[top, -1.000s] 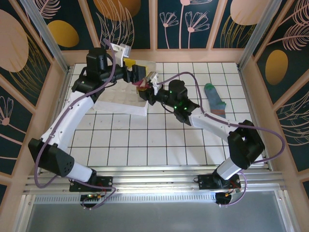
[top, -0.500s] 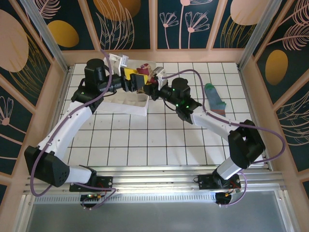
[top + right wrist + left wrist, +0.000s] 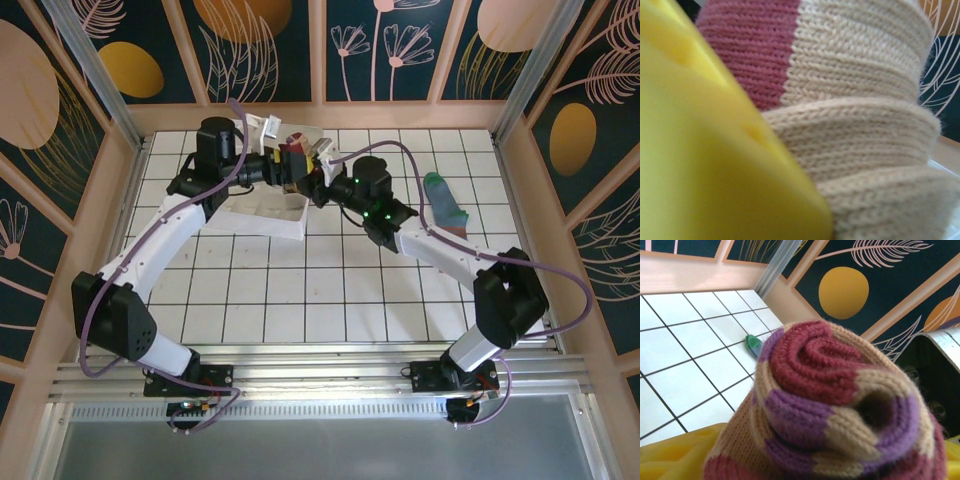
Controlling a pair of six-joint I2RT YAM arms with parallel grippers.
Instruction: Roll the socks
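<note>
Two arms met above the far right corner of the white tray (image 3: 250,218), which sat on the gridded table (image 3: 330,290). The left arm slanted past the tray's left side and the right arm slanted in from the tray's right.

Well to the right of the tray, the blue-grey sock (image 3: 446,205) lay flat on the table with its green toe pointing away from the arm bases, apart from both pincers.

The striped sock (image 3: 297,152) was off the table, above the tray's far right corner and between the two pincers. In the left wrist view it (image 3: 830,390) showed as a tight roll seen end on, with a red spiral at the centre and beige and purple bands wrapped around it. In the right wrist view its beige folds and a red patch (image 3: 865,125) were stacked just beside a yellow pad.

The right pincer (image 3: 312,172), on the side of the roll away from the tray's left edge, was nearly closed. It gripped the roll, with its yellow finger (image 3: 705,150) pressed against the knit.

The left pincer (image 3: 288,166) stood partly open on the roll's other side, with its yellow fingers (image 3: 675,455) flanking the roll from below. They did not yet pinch the roll but only bracketed it.
</note>
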